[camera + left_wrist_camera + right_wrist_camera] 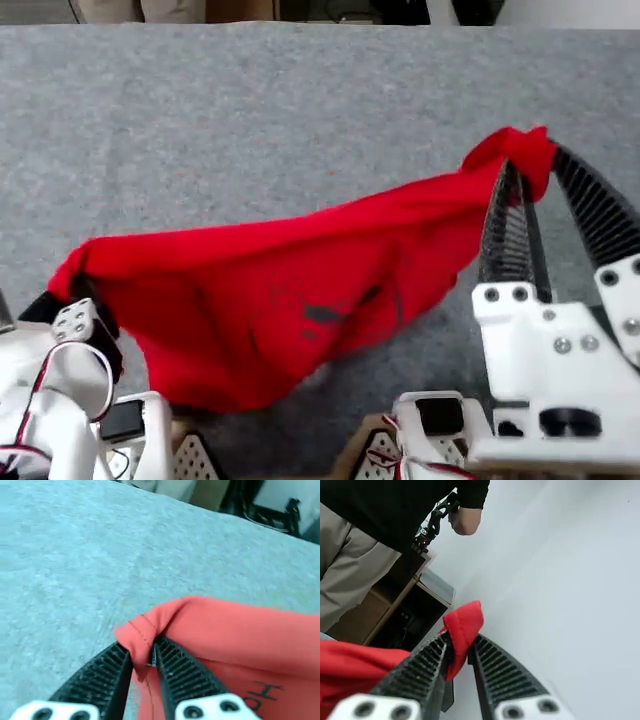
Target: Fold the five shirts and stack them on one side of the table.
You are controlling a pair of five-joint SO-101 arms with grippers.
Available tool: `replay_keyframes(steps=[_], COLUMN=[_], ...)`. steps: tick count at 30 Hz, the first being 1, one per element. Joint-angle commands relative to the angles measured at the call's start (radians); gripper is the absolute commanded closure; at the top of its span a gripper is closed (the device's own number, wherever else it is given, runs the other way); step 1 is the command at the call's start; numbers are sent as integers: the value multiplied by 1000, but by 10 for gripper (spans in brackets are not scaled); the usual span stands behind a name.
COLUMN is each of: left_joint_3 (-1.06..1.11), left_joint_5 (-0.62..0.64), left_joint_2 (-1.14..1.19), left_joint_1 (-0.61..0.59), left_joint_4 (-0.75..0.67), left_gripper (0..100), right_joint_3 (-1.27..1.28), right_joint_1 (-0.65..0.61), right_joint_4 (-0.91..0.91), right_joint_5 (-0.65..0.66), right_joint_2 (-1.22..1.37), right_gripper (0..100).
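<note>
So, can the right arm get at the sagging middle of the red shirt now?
Probably not: the right tool is shut on one corner of the red shirt and the left tool on another. It would have to let go first.

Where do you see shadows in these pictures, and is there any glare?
High view: a soft shadow lies on the table under the hanging red shirt. Left wrist view: even light, no hard shadow. Right wrist view: a bright wall, no glare.
</note>
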Motion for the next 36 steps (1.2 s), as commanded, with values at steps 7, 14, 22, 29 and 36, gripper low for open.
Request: replay_keyframes(steps=[7,14,22,29,36], left_joint_3=[-399,-331,-250,-91,221], left_joint_5=[-12,-12,-11,-5,-11], left_joint_2=[-1,-5,-10,-8,-1], left_joint_1=[-117,-115,-114,-118,-117], left_joint_4=[-29,-58,-55,-161,-442], left_gripper=[980,980,980,980,980], right_joint_3=[-473,-631,-633,-536,-208], right_joint_1=[42,41,36,5,-54], right_joint_4=[29,-23,-74,-77,-126], right_joint_5=[-6,63,153,150,149], right_joint_2=[318,444,447,464,470], right_gripper=[989,989,989,990,990])
